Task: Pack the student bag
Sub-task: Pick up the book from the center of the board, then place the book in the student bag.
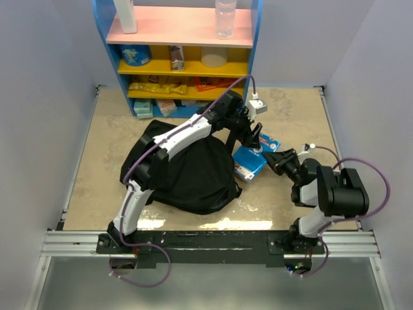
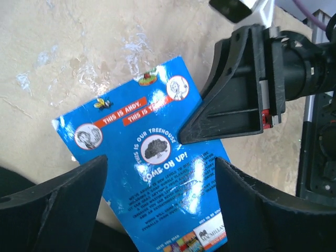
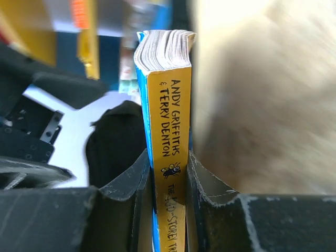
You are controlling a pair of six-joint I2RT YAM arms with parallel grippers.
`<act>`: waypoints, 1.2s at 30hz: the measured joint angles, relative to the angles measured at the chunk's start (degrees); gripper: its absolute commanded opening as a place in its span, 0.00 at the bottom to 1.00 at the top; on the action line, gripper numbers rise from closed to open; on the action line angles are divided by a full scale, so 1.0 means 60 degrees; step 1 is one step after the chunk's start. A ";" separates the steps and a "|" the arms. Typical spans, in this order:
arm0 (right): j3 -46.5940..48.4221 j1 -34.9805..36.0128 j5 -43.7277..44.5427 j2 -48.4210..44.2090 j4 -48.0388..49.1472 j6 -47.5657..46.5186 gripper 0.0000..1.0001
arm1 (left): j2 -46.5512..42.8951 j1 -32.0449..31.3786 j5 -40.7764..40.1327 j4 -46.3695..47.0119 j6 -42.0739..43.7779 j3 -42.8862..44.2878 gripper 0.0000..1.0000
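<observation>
The student bag (image 1: 193,174) is lying slumped on the beige table (image 1: 103,148), left of centre and toward the near edge, and the left arm is reaching across it toward the right. Just beside the bag's right side, a blue paperback book (image 1: 248,163) is showing its back cover upward. The left gripper (image 2: 160,168) is hanging over that cover with its jaws standing wide, one finger on each side of the printed text. The fingertips are not touching the book. The right gripper (image 3: 168,163) is reaching in from the right and pinching the book at its yellow spine edge, its jaws narrow and pressing on both covers. At the far edge of the table a blue-sided shelf unit (image 1: 174,29) is standing, carrying packets on its lower boards and a clear bottle (image 1: 225,18) on the pink top board.
</observation>
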 measured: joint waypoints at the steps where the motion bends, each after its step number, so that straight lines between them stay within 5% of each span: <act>1: 0.0000 0.0018 0.0073 -0.0572 -0.0168 -0.0280 0.00 | -0.0142 -0.0036 -0.0127 -0.0244 0.0222 0.0066 0.96; 10: 0.0685 0.0080 0.1432 -0.5173 -0.5118 -0.2874 0.00 | -0.3391 -0.0160 -0.1293 -0.2466 0.2466 -0.1086 1.00; 20: 0.1381 0.0080 0.1829 -0.5657 -0.7872 -0.3796 0.00 | -0.8225 -0.1647 -0.2561 -0.3111 0.3745 -0.6091 0.86; 24: 0.1818 0.0080 0.1829 -0.5774 -0.8568 -0.3934 0.00 | -0.8510 -0.2936 -0.3829 -0.3031 0.3657 -0.7315 0.84; 28: 0.2018 0.0084 0.1851 -0.6193 -0.8812 -0.4003 0.00 | -0.8371 -0.3880 -0.4779 -0.2841 0.3490 -0.7628 0.93; 36: 0.2018 0.0084 0.1872 -0.6717 -0.9428 -0.4102 0.00 | -0.7533 -0.4313 -0.5887 -0.2073 0.3355 -0.7796 1.00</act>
